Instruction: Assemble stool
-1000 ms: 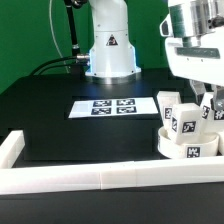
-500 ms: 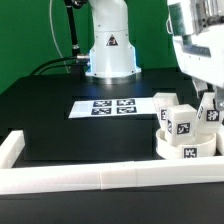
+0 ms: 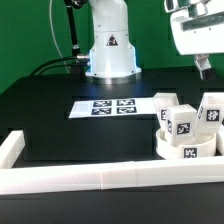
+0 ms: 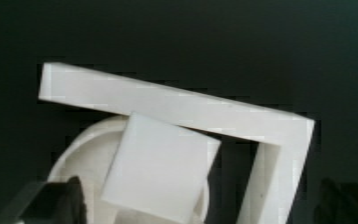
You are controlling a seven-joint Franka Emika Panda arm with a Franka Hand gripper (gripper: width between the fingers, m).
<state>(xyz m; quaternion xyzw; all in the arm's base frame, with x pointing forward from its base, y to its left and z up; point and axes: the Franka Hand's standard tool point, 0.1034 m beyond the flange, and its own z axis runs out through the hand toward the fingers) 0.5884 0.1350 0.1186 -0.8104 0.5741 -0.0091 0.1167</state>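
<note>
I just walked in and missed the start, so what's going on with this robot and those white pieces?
The arm is building a stool. The round seat sits by the border rail with three legs standing in it. The gripper has just let go and risen clear above them, jaws open and holding nothing. The marker board lies flat on the table behind.

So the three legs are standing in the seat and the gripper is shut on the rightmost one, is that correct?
Not quite: in the exterior view the gripper is open and raised clear above the legs, holding nothing. The three legs do stand in the seat.
</note>
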